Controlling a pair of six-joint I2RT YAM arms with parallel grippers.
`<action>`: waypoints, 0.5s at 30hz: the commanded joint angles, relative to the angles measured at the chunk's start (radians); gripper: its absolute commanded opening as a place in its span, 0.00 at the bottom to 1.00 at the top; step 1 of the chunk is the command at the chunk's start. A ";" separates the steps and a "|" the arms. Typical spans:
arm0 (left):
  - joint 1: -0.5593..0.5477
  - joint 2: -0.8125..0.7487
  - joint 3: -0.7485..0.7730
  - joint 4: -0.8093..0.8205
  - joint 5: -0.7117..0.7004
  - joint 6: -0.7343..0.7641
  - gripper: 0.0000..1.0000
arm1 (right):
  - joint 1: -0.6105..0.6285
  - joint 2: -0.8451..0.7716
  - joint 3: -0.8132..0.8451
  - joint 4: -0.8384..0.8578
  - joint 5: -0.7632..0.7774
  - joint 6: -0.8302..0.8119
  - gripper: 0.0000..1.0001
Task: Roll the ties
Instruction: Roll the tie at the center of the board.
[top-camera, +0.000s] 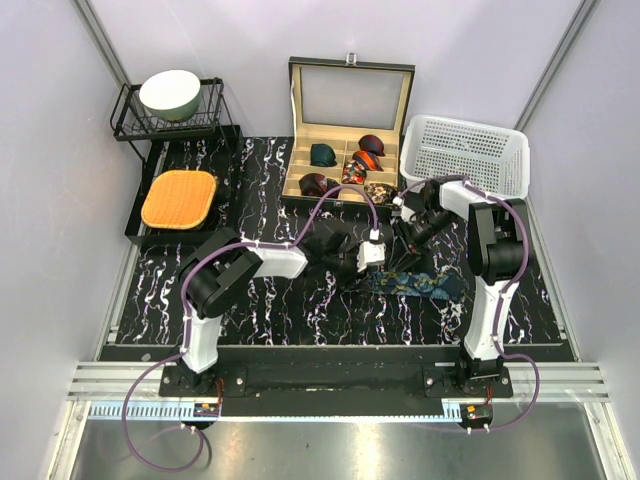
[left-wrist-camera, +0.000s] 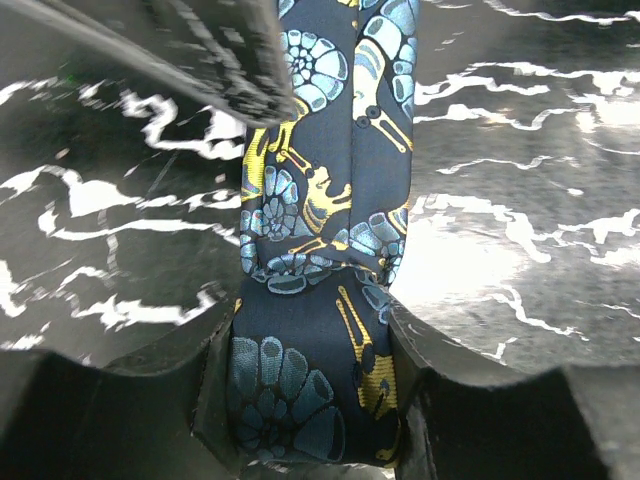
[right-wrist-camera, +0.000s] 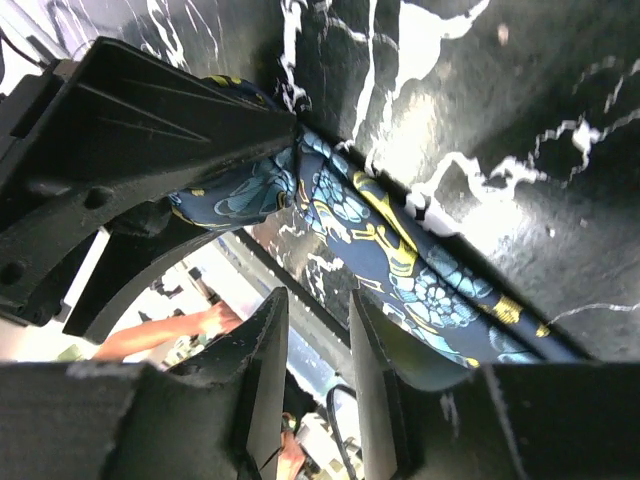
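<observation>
L gripper clamps tie, bottom centre; R gripper slightly ajar, empty. W/o R's hold, your tie's loose fold may spring open.

No readable text or labels

1. We see a table whose top is black with white marble veining.
2. A navy tie with a teal and gold pattern lies flat on it, right of centre. It runs as a strip toward the right edge, and its left end is bunched up.
3. At the far middle stands an open wooden box, its lid raised upright.
4. Just beside the box, at the far right corner, sits a white slatted basket.
5. On the left we find a black tray bearing an orange woven pad.
6. Behind the tray stands a black wire rack, at the far left.
</observation>
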 joint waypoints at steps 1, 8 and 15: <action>0.020 0.033 -0.011 -0.279 -0.244 -0.015 0.00 | 0.011 0.005 0.048 0.021 -0.018 0.035 0.36; 0.031 0.029 0.029 -0.393 -0.281 -0.021 0.00 | 0.010 0.039 0.071 0.040 -0.056 0.041 0.36; 0.006 0.053 0.085 -0.477 -0.318 -0.043 0.05 | 0.011 0.062 0.028 0.096 -0.168 0.084 0.40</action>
